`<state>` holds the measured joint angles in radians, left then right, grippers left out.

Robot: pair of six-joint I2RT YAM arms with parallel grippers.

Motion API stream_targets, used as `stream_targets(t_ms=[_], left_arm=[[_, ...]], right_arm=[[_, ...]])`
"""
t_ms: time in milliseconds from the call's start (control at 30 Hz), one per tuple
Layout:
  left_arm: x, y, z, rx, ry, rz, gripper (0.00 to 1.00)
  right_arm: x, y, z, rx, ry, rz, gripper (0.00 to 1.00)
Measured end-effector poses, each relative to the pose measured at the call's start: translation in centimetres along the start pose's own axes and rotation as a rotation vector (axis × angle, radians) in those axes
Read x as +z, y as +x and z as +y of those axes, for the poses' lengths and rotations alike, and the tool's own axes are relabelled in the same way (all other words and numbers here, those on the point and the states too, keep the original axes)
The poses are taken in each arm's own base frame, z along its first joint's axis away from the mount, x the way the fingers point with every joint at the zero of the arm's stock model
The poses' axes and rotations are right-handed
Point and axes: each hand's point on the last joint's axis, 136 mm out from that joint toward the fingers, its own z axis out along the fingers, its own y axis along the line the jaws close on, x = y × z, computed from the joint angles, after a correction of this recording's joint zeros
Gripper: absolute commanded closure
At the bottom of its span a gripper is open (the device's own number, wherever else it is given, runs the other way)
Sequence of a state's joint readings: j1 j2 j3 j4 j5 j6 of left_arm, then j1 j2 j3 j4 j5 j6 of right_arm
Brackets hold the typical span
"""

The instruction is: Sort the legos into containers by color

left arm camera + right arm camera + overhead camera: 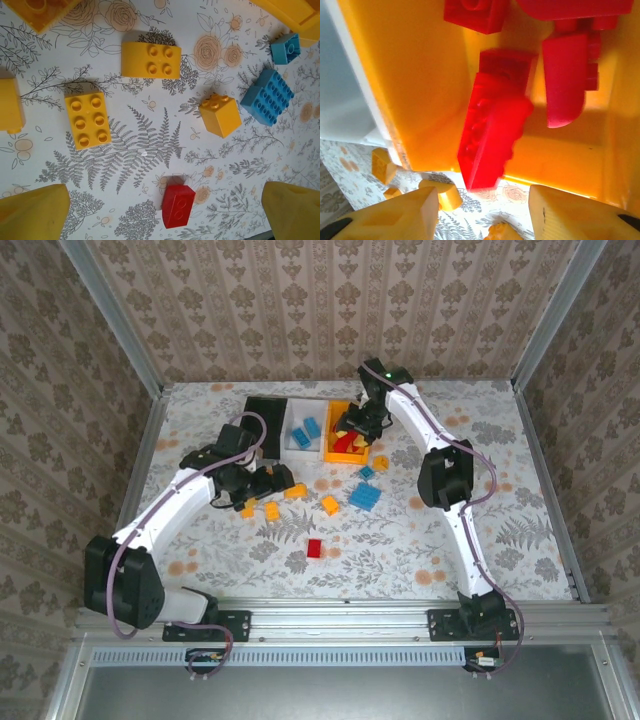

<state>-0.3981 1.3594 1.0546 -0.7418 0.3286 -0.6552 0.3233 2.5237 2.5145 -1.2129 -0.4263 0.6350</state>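
My right gripper (482, 197) hangs open over the near rim of the orange-yellow bin (420, 75), and in the top view this gripper (355, 426) is above that bin (327, 440). A long red lego (492, 132), blurred, is clear of both fingers and tips into the bin among other red legos (565, 80). My left gripper (164, 200) stands wide open above the table, holding nothing, with a small red lego (177, 206) lying between its fingertips in view. Yellow legos (89, 120) and blue legos (267, 96) are scattered on the cloth.
The white bin (288, 437) holds blue legos (306, 430); the black bin (262, 425) stands to its left. Loose yellow legos (271, 510), blue legos (364, 496) and a red one (314, 548) lie mid-table. Metal-framed walls enclose the table.
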Motion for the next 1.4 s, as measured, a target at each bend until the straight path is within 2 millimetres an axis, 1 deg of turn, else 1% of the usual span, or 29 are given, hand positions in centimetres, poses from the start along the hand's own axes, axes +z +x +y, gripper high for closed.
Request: stream_targets(t_ms=[133,400,467,533,600,667,767,867,967,1033,1067,1167,1267,1400], left_arm=[[-0.2,0.1,0.3,-0.002,-0.006,0.003,0.00],[-0.1,0.1,0.3,0.011,-0.009,0.007,0.00],[0.0,0.1,0.4,0.010,-0.011,0.009,0.00],[0.0,0.1,0.4,0.010,-0.010,0.009,0.00],[0.0,0.0,0.4,0.007,-0.010,0.006,0.00],[0.0,-0.2,0.5,0.004,-0.009,0.000,0.00],[-0.1,-0.6,0.7,-0.004,-0.007,-0.012,0.00],[-0.2,-1.1,0.8,-0.010,-0.004,-0.030,0.00],[-0.1,-1.7,1.1,-0.031,0.000,-0.048,0.00],[-0.2,-1.9,1.6,-0.053,-0.005,-0.063,0.00],[-0.3,-2.1,1.9,-0.065,-0.008,-0.072,0.00],[-1.1,-2.4,2.8,-0.099,-0.015,-0.113,0.00],[-2.4,-2.9,3.3,-0.125,-0.007,-0.173,0.00],[-3.5,-3.1,3.7,-0.153,0.006,-0.226,0.00]], right_arm=[[-0.1,0.1,0.0,0.002,0.001,0.001,0.42],[-0.3,0.2,0.1,0.001,0.001,0.002,0.41],[-0.6,0.5,0.2,-0.005,0.002,0.004,0.41],[-1.2,1.5,0.2,-0.012,0.009,0.015,0.41],[-1.9,3.1,0.0,-0.025,0.023,0.033,0.41],[-2.4,5.3,0.1,-0.051,0.037,0.057,0.40],[-2.3,10.1,0.3,-0.113,0.068,0.127,0.40],[-0.9,14.9,0.4,-0.185,0.100,0.218,0.39],[1.3,19.2,0.0,-0.242,0.135,0.326,0.39],[2.3,21.5,-0.2,-0.275,0.158,0.383,0.39],[2.7,22.4,-0.1,-0.293,0.163,0.404,0.39],[3.6,24.2,0.5,-0.355,0.178,0.447,0.38],[4.3,25.1,0.9,-0.394,0.189,0.475,0.38],[5.3,25.8,0.6,-0.416,0.217,0.511,0.37]])
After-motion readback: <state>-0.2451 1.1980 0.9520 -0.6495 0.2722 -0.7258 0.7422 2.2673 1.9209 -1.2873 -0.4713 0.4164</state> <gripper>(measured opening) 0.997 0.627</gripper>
